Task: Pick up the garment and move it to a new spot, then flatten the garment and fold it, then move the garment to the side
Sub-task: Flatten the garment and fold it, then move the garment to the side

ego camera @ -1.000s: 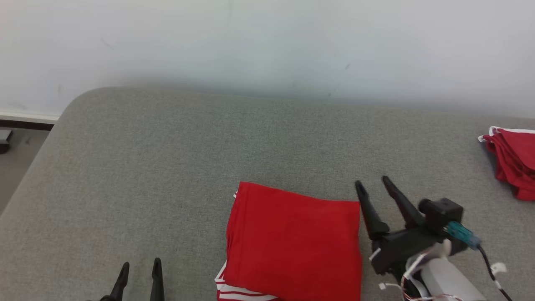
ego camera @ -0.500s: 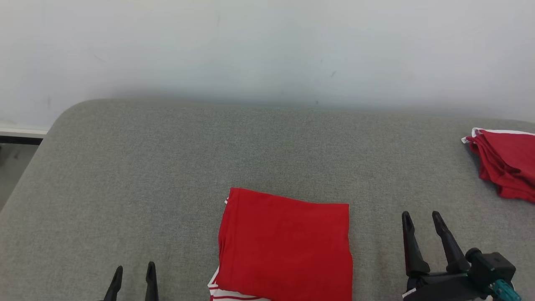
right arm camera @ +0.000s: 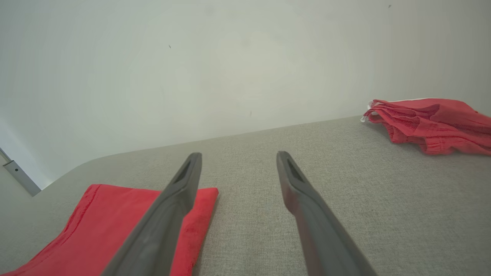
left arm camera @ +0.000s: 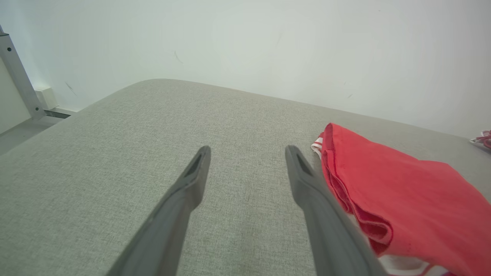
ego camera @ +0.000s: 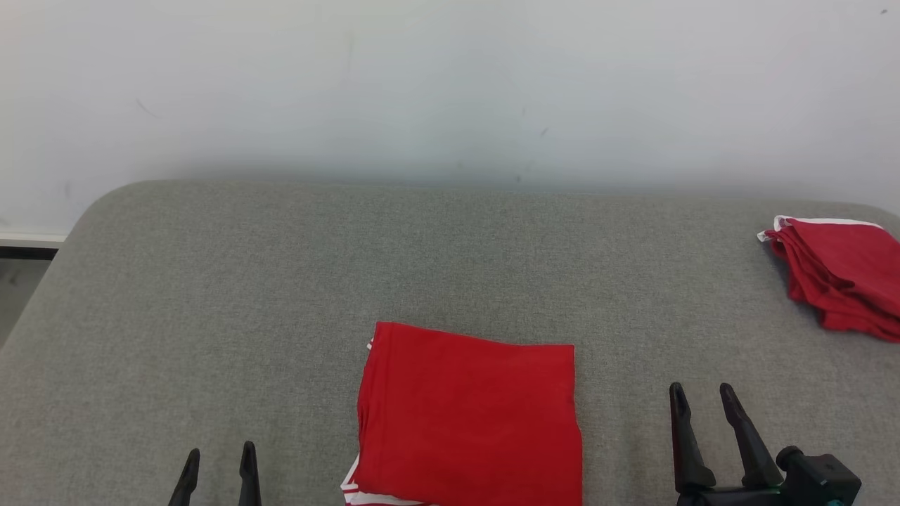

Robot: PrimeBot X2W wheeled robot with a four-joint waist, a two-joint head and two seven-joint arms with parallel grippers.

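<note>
Grey upholstered surface (ego camera: 281,281) runs under a pale wall. Low at its near edge on the left are the left jaws, spread wide and holding nothing. The folded red garment (ego camera: 467,414) lies near the front at centre, apart from both arms. Off to its right stand the right jaws, equally wide and empty, and a second red pile (ego camera: 837,277) sits far right. Moving the garment aside looks like the step that remains. A pinch that catches only the top layer at the loose, white-striped left edge would likely peel the fold open, and dragging it over the rough cloth could bunch it. A second ago the right jaws leaned in by the garment's right edge. They have since drawn back and straightened, while the head camera tilted up, shifting the whole view.
</note>
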